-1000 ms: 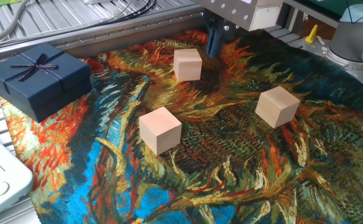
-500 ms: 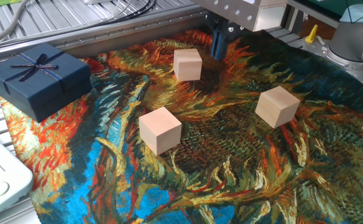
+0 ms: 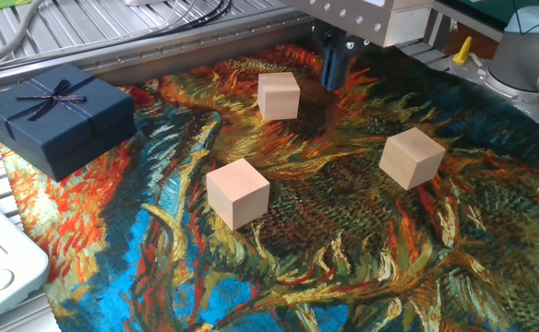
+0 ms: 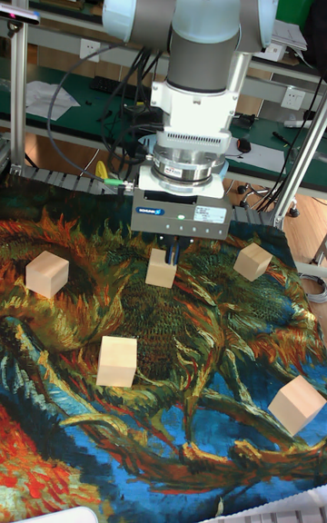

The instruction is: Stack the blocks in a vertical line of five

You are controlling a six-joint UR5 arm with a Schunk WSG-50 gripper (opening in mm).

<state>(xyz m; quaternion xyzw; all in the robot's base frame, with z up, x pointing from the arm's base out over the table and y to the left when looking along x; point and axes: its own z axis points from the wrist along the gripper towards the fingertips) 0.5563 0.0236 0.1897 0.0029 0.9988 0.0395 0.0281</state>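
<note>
Five blocks [image 4: 117, 360] lie scattered singly on the painted cloth [image 4: 209, 450] — none stacked. Gripper [image 4: 171, 251] only lines up with the far-middle block [image 4: 162, 270] in the tall view, fingers in the air, clear of it; grip state — empty. Blue gift box [image 3: 55, 115] sits apart.

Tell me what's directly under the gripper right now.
In the tall view, the gripper only lines up with a block, its dark fingers overlapping the block's top. The other view shows the fingers clear of every block, so nothing is grasped.

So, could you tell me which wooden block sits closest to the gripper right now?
The block that the gripper overlaps, at the cloth's far edge in the tall fixed view; the others lie apart from it on the patterned cloth.
</note>
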